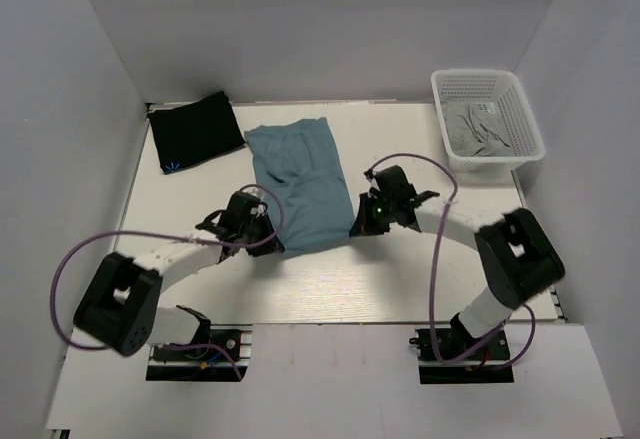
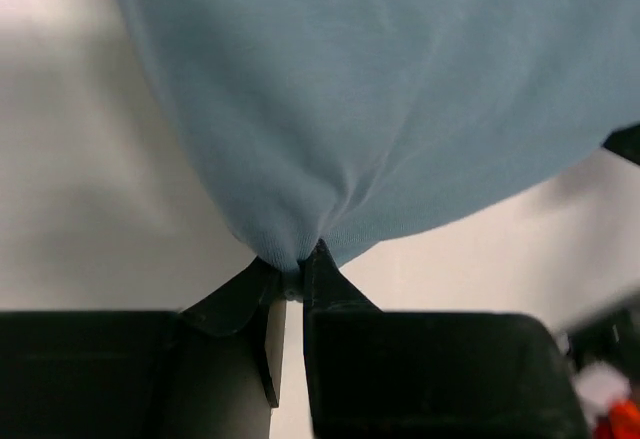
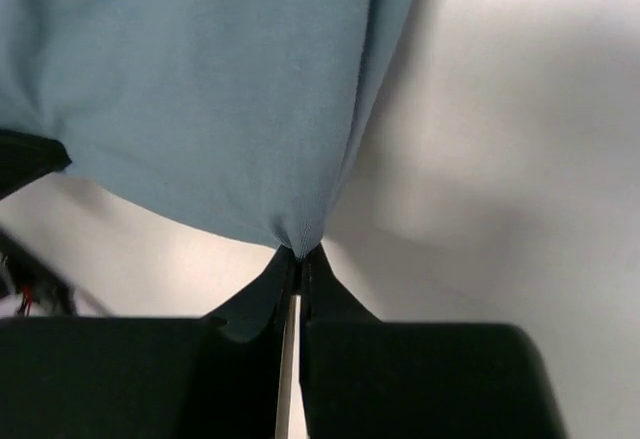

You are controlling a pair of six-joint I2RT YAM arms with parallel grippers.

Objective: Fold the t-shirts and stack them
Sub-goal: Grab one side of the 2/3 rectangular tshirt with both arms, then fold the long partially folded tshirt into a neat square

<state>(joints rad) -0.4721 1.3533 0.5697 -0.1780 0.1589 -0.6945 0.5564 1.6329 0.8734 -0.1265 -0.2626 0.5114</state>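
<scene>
Corners of teal t-shirt (image 1: 300, 184) sit clamped in left gripper (image 2: 293, 279), right gripper (image 3: 298, 257).

The left gripper (image 2: 293, 279) has its jaws pinched on the near edge of the teal-blue t-shirt (image 2: 380, 99). The cloth puckers at the pinch, spreading wide above, with pale desk (image 2: 90, 209) either side.

Teal t-shirt (image 1: 298, 184) spread at centre; black t-shirt (image 1: 196, 131) folded, far left.

Overhead camera looks down from behind; both wrist cameras, close in, share the teal t-shirt (image 1: 300, 174).
</scene>
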